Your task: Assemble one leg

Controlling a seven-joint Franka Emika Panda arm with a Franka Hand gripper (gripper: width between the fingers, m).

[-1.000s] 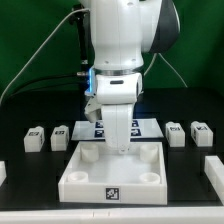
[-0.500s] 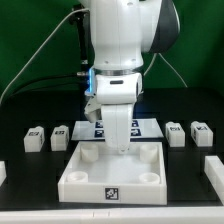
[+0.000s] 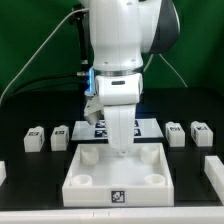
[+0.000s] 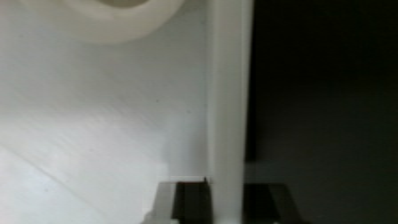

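The large white square tray-like part (image 3: 85, 193) lies at the table's middle, with round corner sockets (image 4: 125, 15). My gripper (image 3: 120, 149) is down at the tray's back wall, under the white arm. In the wrist view the two dark fingers (image 4: 187, 205) stand on either side of the tray's upright wall (image 4: 228, 100) and press against it. Four legs, small white blocks with tags, lie apart from the gripper: two on the exterior view's left (image 3: 33, 138) (image 3: 61, 136) and two on its right (image 3: 176, 133) (image 3: 200, 132).
The marker board (image 3: 152, 126) lies behind the tray, partly hidden by the arm. White pieces show at the left edge (image 3: 2, 172) and the right edge (image 3: 214, 166) of the exterior view. Black cables hang at the back.
The tray and the gripper have shifted slightly toward the camera and the exterior view's right. The legs have not moved.
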